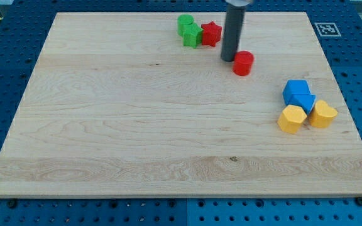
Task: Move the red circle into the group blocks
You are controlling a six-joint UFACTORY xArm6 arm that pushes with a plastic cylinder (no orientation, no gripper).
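The red circle (243, 63) lies on the wooden board (137, 125) in the upper right part of the view. My tip (229, 59) stands just to its left, touching or nearly touching its upper left side. Toward the view's lower right sits a group: a blue cube (295, 90), a second blue block (306, 102), a yellow hexagon (291, 119) and a yellow heart (323, 114), packed together. The red circle is well apart from this group.
At the view's top, left of my tip, a green round block (185, 24), a green star (191, 36) and a red star (211, 33) sit clustered. A printed marker tag (327, 28) lies at the board's top right corner.
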